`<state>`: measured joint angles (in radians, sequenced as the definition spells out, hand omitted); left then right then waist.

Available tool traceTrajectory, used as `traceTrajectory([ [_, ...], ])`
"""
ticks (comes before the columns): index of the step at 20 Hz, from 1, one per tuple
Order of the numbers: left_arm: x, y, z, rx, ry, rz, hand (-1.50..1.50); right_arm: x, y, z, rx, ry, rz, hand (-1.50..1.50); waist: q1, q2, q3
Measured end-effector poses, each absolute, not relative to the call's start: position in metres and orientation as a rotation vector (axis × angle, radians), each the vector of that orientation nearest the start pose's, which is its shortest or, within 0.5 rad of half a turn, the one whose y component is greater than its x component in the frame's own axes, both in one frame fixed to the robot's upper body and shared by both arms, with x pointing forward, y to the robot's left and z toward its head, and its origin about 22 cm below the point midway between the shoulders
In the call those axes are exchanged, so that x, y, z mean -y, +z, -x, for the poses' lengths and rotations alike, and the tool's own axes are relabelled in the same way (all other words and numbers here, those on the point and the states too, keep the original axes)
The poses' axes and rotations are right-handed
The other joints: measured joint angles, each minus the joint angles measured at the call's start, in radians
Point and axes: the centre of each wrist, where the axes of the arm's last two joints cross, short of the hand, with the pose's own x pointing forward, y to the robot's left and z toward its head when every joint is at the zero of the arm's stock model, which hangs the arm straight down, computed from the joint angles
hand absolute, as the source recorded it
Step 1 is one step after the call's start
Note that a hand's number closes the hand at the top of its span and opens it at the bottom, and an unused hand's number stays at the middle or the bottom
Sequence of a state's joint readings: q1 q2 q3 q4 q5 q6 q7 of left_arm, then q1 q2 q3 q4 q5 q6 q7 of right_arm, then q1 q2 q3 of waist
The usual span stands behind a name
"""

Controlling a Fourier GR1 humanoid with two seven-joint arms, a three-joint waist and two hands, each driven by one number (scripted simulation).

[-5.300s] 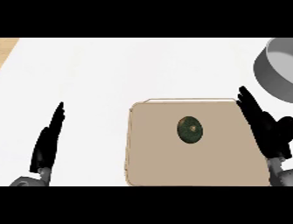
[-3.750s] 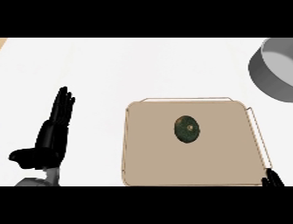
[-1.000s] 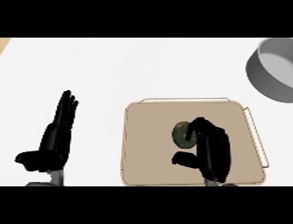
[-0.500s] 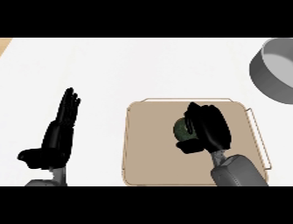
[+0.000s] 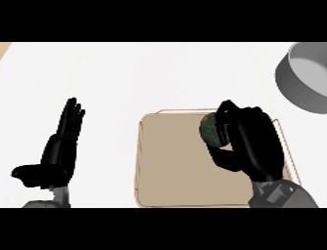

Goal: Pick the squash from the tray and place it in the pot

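The right hand (image 5: 249, 146) curls its fingers and thumb round the squash (image 5: 211, 131), at the tray's (image 5: 173, 166) upper right part. The pot (image 5: 317, 78) stands well apart at the upper right. The left hand (image 5: 58, 151) rests at the left, fingers straight, holding nothing.

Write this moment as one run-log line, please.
phase: lift | right robot hand: curled round squash, over tray | pot: upper right, squash not yet in | left robot hand: open, resting at left
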<state>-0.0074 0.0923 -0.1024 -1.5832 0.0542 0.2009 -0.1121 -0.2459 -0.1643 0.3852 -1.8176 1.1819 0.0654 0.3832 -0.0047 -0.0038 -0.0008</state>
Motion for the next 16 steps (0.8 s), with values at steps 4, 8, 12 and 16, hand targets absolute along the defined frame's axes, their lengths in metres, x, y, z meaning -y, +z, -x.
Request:
traceTrajectory([
  [4,-0.233,0.005,-0.237,1.696,0.04,-0.116,0.0,0.15,0.129,-0.239,1.604,0.966,1.189,1.5,0.002,0.001,0.0],
  [8,-0.227,0.006,-0.235,1.702,0.031,-0.115,0.0,0.169,0.146,-0.241,1.561,0.88,1.275,1.5,0.003,0.002,0.001],
  [12,-0.224,-0.004,-0.233,1.703,0.037,-0.112,0.0,0.196,0.154,-0.25,1.514,0.804,1.336,1.5,0.004,0.003,0.001],
  [16,-0.227,0.0,-0.237,1.701,0.038,-0.111,0.0,0.227,0.166,-0.266,1.466,0.751,1.375,1.5,0.005,0.004,0.001],
])
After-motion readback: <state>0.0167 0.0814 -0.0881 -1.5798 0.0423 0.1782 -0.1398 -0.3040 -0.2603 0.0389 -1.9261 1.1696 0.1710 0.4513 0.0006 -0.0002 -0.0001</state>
